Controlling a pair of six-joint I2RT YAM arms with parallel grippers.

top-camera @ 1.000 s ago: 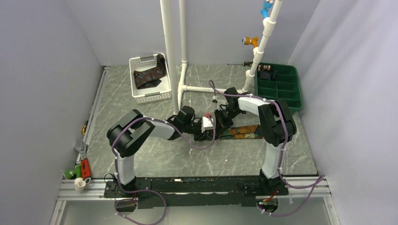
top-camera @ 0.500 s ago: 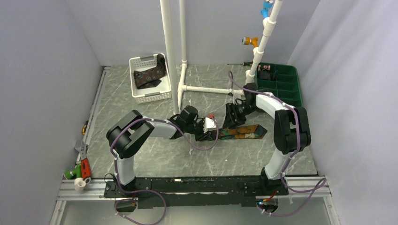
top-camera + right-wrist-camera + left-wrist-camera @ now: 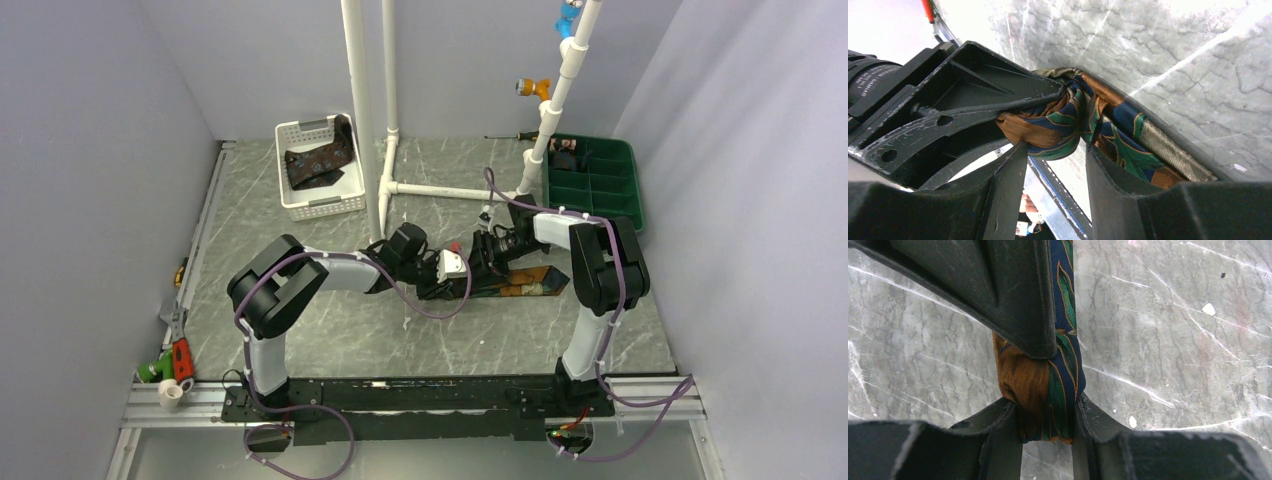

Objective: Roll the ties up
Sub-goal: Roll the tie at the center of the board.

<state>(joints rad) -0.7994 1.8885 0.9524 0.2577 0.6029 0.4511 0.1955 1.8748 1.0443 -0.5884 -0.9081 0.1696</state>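
The tie (image 3: pixel 1038 385) lies part-rolled on the table (image 3: pixel 1173 340).
Your left gripper's (image 3: pixel 1045 410) jaws pinch the roll (right gripper (image 3: pixel 1054 149): grip unclear).

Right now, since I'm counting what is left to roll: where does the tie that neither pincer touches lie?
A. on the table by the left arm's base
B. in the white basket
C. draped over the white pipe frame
B: the dark tie lies bunched in the white basket, while the orange and teal tie has its rolled end in the left pincer.
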